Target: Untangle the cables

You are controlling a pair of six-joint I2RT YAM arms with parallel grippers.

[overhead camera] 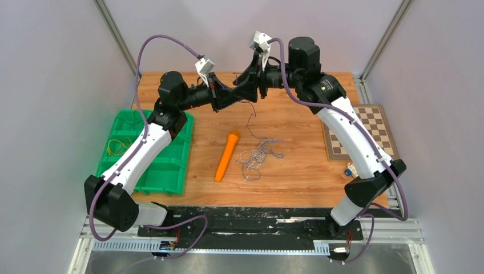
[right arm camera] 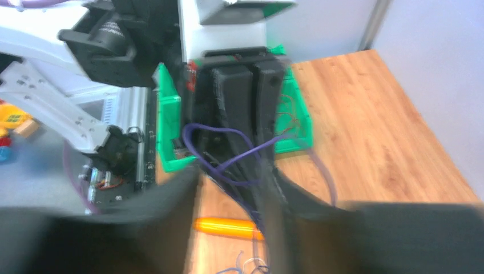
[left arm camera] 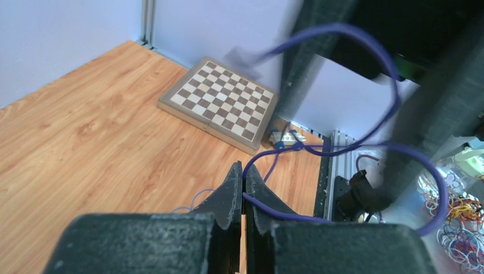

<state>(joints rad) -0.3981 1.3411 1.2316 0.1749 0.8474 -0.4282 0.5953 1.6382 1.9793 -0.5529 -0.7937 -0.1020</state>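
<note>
A loose tangle of thin cables (overhead camera: 259, 157), purple and white, lies on the wooden table just right of an orange marker (overhead camera: 227, 155). One purple cable (overhead camera: 249, 117) rises from the tangle to where both grippers meet above the back of the table. My left gripper (overhead camera: 233, 96) (left arm camera: 244, 171) is shut on that purple cable (left arm camera: 278, 212), which passes between its fingers. My right gripper (overhead camera: 254, 80) (right arm camera: 228, 177) faces it closely, blurred, jaws parted with wood and the marker (right arm camera: 225, 226) showing between them. The purple cable (right arm camera: 220, 129) loops just in front of it.
A green tray (overhead camera: 165, 171) at the left holds thin yellow wires (overhead camera: 117, 145). A chessboard (overhead camera: 357, 131) (left arm camera: 220, 105) lies at the right edge, with a small blue-and-white object (overhead camera: 349, 170) near it. A heap of coloured wires (left arm camera: 459, 208) sits beyond the table.
</note>
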